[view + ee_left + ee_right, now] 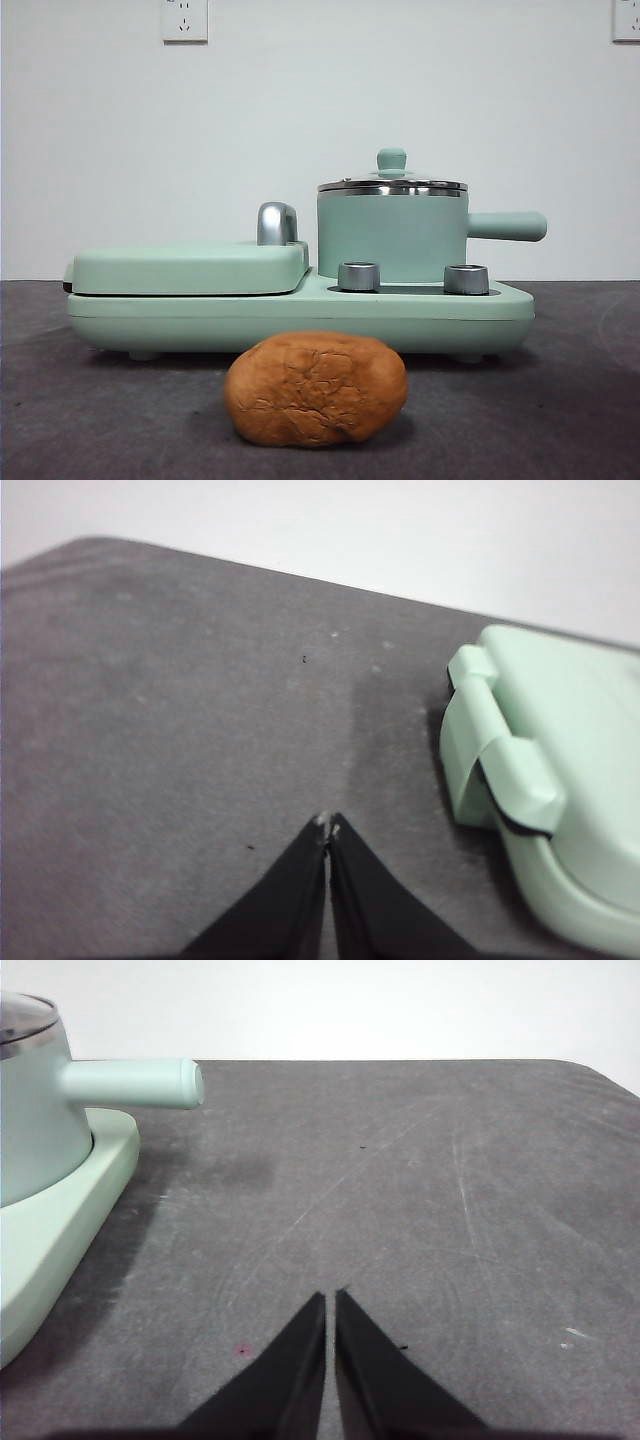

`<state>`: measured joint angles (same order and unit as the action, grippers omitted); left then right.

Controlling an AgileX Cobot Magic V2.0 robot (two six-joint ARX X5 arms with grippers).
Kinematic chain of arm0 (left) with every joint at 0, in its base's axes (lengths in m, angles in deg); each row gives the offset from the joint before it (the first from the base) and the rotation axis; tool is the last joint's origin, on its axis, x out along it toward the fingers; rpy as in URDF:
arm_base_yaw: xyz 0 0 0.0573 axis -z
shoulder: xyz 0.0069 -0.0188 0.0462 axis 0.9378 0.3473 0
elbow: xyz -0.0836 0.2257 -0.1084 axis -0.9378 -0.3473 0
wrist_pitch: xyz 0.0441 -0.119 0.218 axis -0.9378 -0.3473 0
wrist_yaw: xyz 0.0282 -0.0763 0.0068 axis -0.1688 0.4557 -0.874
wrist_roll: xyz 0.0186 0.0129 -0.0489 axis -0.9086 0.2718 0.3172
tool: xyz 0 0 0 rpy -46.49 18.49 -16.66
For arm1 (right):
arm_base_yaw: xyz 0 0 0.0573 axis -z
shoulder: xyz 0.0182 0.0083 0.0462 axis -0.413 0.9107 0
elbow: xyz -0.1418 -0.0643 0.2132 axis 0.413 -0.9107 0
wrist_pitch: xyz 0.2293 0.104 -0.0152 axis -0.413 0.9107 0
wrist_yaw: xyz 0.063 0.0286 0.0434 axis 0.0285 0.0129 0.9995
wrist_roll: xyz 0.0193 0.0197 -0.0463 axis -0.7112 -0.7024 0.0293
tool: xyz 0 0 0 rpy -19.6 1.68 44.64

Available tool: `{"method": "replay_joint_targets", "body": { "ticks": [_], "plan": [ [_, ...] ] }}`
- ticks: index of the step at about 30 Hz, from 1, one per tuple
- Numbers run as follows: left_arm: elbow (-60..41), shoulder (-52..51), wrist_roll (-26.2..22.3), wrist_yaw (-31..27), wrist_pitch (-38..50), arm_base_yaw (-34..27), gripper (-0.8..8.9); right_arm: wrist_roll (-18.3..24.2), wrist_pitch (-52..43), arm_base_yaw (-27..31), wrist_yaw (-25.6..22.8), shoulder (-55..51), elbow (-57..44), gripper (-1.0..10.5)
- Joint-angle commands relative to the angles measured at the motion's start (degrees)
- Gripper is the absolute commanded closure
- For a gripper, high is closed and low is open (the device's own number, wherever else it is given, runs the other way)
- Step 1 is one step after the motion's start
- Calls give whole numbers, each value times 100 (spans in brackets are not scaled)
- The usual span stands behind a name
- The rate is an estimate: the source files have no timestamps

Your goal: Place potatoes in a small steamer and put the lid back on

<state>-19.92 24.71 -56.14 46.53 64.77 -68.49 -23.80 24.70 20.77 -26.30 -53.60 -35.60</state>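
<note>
An orange-brown bread roll with a cracked crust lies on the dark table in front of the appliance. The mint green small steamer (392, 237) stands on the appliance's right side, its straight handle (507, 226) pointing right. The glass lid (392, 183) with a green knob sits on the steamer. In the right wrist view the steamer (35, 1110) and its handle (135, 1084) show at one edge. My left gripper (328, 827) is shut over bare table beside the griddle end. My right gripper (330, 1298) is shut over bare table, apart from the steamer. Neither arm shows in the front view.
The steamer stands on a mint green appliance base (300, 310) with two steel dials (359, 276) (466, 279). A flat hinged griddle cover (190, 267) with a steel handle (277, 223) fills its left half; its corner (540, 780) shows in the left wrist view. A white wall rises behind.
</note>
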Motion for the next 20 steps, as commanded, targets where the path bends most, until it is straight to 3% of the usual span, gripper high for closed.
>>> {"method": "replay_joint_targets", "body": {
  "ticks": [1,3,6,13,16,20],
  "plan": [
    [-116,7,909,13,15,-4,807,-243,-87,4,4,-4,-33,935],
    [-116,7,1349,15,15,-4,807,-367,-133,4,28,-4,-33,935],
    [-116,7,1582,37,184,-4,807,-498,-415,4,177,-4,-31,935],
    [146,9,1582,603,1027,-4,807,-1462,-1003,4,186,0,199,935],
    [527,39,1539,601,997,-7,807,-1508,-638,4,221,2,619,935],
    [1115,267,1126,802,852,-4,807,-1370,-293,4,345,90,1207,935]
  ]
}}
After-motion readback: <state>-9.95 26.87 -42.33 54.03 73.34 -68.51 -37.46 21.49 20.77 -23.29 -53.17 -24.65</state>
